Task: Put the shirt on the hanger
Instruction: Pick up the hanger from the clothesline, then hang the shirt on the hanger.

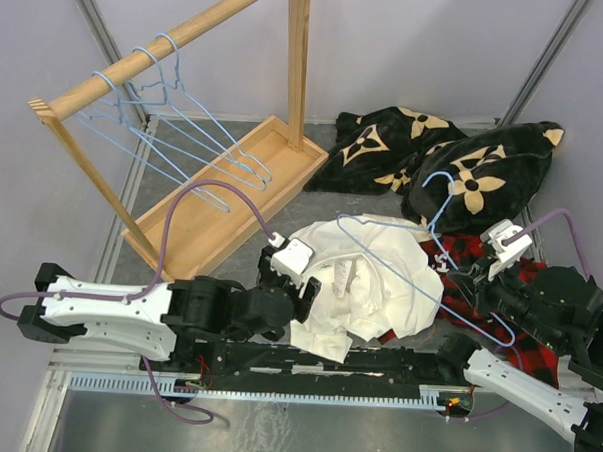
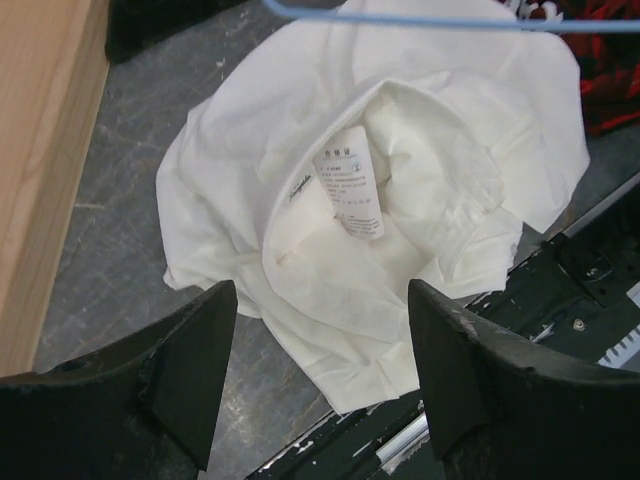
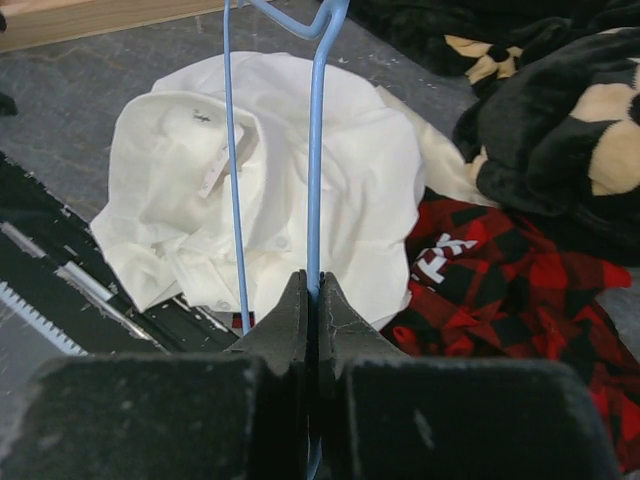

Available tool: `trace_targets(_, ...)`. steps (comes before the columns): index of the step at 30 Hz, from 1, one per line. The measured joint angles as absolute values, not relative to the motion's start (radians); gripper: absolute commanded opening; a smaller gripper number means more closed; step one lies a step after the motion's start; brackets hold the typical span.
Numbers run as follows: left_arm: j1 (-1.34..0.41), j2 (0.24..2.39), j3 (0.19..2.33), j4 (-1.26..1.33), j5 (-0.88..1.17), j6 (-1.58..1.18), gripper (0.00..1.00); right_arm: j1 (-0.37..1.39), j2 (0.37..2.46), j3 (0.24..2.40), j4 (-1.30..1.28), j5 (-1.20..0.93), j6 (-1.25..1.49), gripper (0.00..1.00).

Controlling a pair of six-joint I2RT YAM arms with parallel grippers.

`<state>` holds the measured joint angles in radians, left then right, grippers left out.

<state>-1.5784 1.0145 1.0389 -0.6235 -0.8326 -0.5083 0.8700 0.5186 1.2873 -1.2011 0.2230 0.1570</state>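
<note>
Pinching the hanger (image 3: 317, 150) tight, the right fingers (image 3: 280, 330) stand closed on one of its thin light-blue wires. We see that wire run straight away from their tips, with a second wire of the same hanger just to its left. The two draw closer far ahead of the tips. The hanger reaches out over the shirt (image 2: 250, 160), which sits in a crumpled cream-white heap on the grey bench (image 2: 130, 130), ahead of the right fingers and a little to their left. We cannot tell whether the wire touches the cloth. Just to the right of these fingers lies a red-and-black plaid garment (image 3: 500, 290), its edge against the shirt. Farther ahead on that side we find a black blanket (image 3: 560, 130) with tan flowers.

The left fingers (image 2: 180, 380) stand wide apart and hold nothing. We see the shirt directly ahead of them, filling the gap between their tips, with a white care label (image 2: 350, 185) showing among the folds just beyond that gap. One bar of the hanger crosses the far edge of the shirt, well beyond these fingers. To their left runs the wooden tray (image 2: 45, 150) of a clothes rack, apart from the shirt. In the top view we count three more blue hangers (image 1: 147, 104) hooked on the rack's rail (image 1: 190, 28), well away from both pairs of fingers.
</note>
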Motion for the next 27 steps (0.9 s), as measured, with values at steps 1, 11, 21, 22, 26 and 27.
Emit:
trace_targets(1, -1.578, 1.026, 1.022, -0.627, -0.842, -0.551, 0.73, 0.87, 0.516, 1.287, -1.201, 0.244, 0.157, 0.0)
trace_targets(11, -1.613, 1.222, 0.939, -0.65, -0.928, -1.017, 0.7, 0.87, 0.512, 1.287, -1.219, 0.324, 0.16, 0.0)
trace_targets(21, -1.609, 1.232, 0.77, -0.538, -0.958, -1.253, 0.7, 0.87, 0.481, 1.285, -1.234, 0.35, 0.175, 0.0)
trace_targets(22, -1.597, 1.23, 0.765, -0.526, -0.956, -1.253, 0.7, 0.87, 0.48, 1.283, -1.234, 0.35, 0.178, 0.0)
trace_targets(26, -1.564, 1.23, 0.764, -0.489, -0.941, -1.254, 0.71, 0.87, 0.479, 1.272, -1.234, 0.35, 0.186, 0.0)
trace_targets(27, -1.561, 1.23, 0.763, -0.485, -0.938, -1.258, 0.72, 0.87, 0.479, 1.268, -1.234, 0.35, 0.187, 0.0)
